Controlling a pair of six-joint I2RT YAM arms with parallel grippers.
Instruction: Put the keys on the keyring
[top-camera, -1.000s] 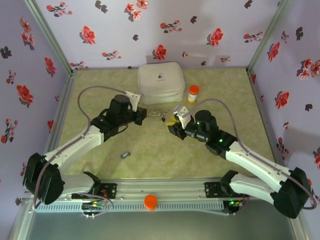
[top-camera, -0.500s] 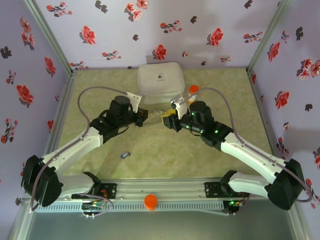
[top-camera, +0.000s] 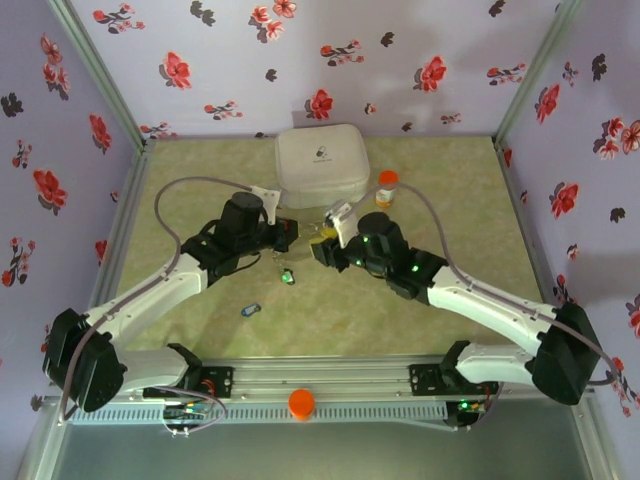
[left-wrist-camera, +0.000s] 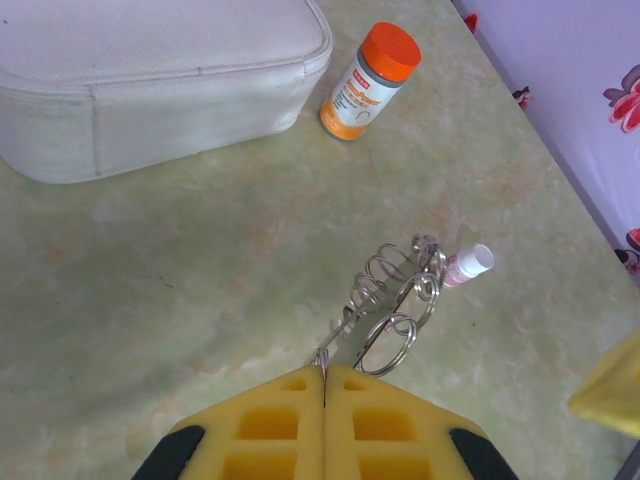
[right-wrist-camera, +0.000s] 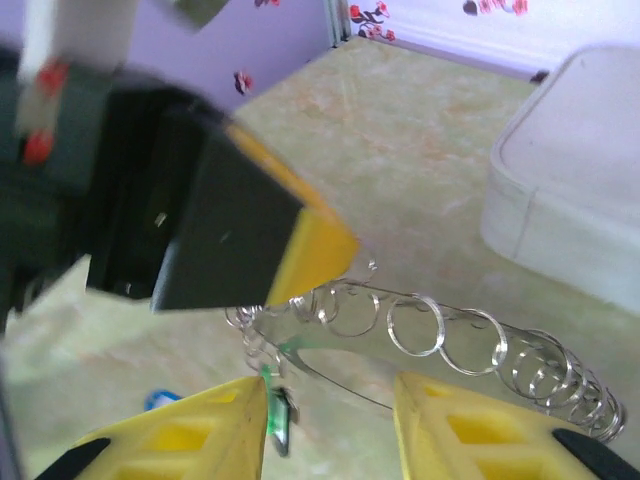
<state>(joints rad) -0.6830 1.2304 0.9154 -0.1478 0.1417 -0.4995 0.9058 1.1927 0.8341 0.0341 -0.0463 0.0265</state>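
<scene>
Presently the left pincer (left-wrist-camera: 325, 375) is clamped shut on the keyring (left-wrist-camera: 395, 300), near the case (left-wrist-camera: 150, 80). The right pincer (right-wrist-camera: 330, 392) stands open beside a green key (right-wrist-camera: 278, 418), apparently hanging from the ring. A blue key (top-camera: 250, 310) lies on the desk (top-camera: 450, 180), not yet threaded.

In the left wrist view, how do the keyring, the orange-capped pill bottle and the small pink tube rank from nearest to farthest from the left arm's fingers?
1. keyring, gripped by the left fingers, at their tips.
2. small pink tube, ahead, right side of the view, just past the ring.
3. pill bottle, far ahead, near the top.
</scene>
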